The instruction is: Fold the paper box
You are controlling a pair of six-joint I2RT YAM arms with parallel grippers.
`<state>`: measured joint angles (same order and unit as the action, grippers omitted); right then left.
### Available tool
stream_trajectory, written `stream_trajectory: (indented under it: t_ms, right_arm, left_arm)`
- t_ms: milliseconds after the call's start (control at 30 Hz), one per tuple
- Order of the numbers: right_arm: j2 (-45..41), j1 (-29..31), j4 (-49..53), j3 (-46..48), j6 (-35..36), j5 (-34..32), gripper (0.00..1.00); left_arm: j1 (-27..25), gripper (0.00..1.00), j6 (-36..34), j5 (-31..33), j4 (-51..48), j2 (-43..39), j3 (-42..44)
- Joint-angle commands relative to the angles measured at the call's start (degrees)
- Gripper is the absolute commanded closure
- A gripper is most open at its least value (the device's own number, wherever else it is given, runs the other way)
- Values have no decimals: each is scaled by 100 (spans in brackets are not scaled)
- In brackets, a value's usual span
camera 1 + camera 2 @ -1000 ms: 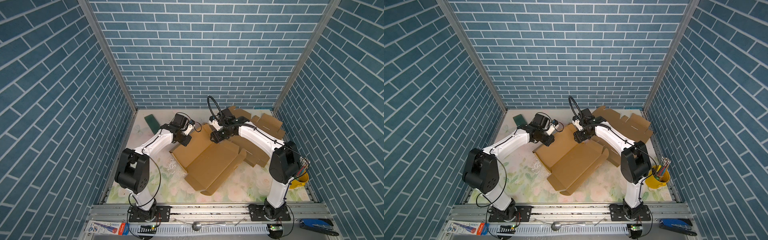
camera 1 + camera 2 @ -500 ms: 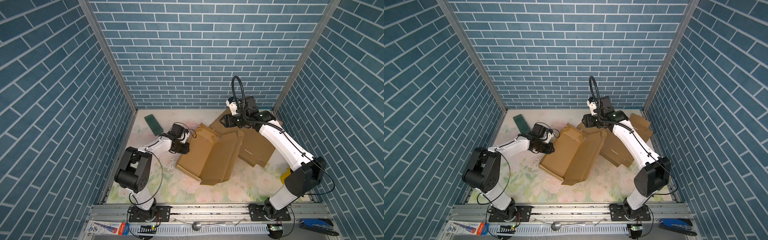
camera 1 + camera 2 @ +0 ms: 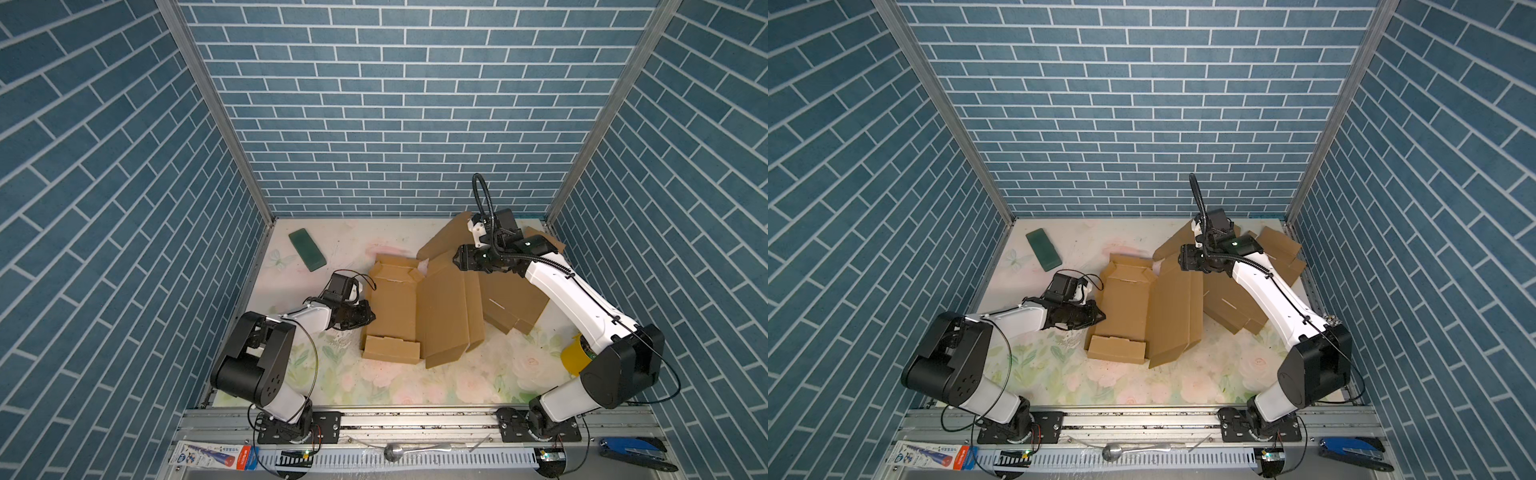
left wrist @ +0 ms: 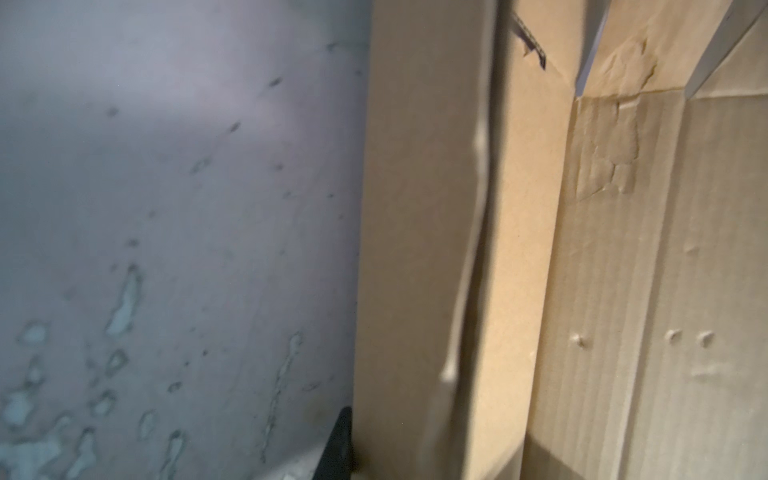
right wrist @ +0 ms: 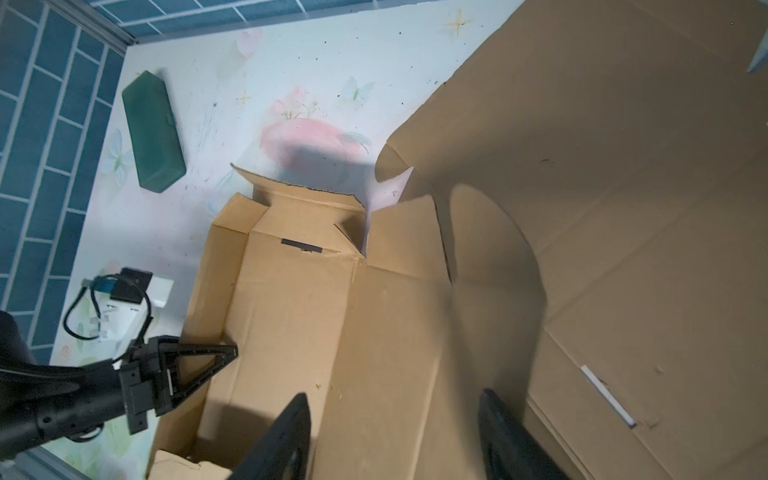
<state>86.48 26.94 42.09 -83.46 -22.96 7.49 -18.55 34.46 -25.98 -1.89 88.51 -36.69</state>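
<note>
The paper box (image 3: 392,309) (image 3: 1125,303) is a brown cardboard blank lying mid-table, partly folded, with its left side wall raised and a wide panel (image 3: 442,316) sloping on its right. My left gripper (image 3: 369,316) (image 3: 1102,318) sits low at that left wall, shut on it. In the left wrist view the wall (image 4: 415,249) fills the middle, one dark finger (image 4: 341,440) lies against it and the other is hidden. My right gripper (image 3: 456,262) (image 3: 1180,262) (image 5: 395,395) hovers open over the panel's far end, holding nothing.
A green case (image 3: 306,249) (image 3: 1043,249) (image 5: 153,133) lies at the back left. Flat cardboard sheets (image 3: 513,299) (image 3: 1277,249) are piled at the back right under my right arm. A yellow cup (image 3: 575,353) stands by the right wall. Blue brick walls enclose three sides.
The box has swung round and its wide panel rose, then settled lower. My right arm lifted and drew back to the right. My left gripper slid toward the front along the left wall and narrowed.
</note>
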Motion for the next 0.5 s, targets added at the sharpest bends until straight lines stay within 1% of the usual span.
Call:
stream_trajectory:
  t_ms: [0,100,133,200,300,367,467]
  right_arm:
    - [-360,-13,210,278,-505,-107,35]
    - [-588,-13,219,448,-624,-212,34]
    - [-666,-13,253,474,-639,-398,33]
    - [-792,-7,343,466,-672,-556,31]
    - [-948,-13,525,464,-804,-765,29]
    - [-1072,-8,655,541,-923,-901,29]
    - [-1282,-13,980,648,-1131,-1274,28]
  left_arm:
    - [13,88,1389,571,1194,-113,552]
    - [-60,88,2035,801,1869,-199,960]
    - [-70,88,2252,898,2062,-210,1095]
    - [-155,88,2577,1133,2367,-220,1282]
    - [-427,88,3146,1596,2762,-212,1465]
    - [-668,88,3528,1989,3076,-226,1614]
    - [-1043,88,4036,2642,3350,-255,1759]
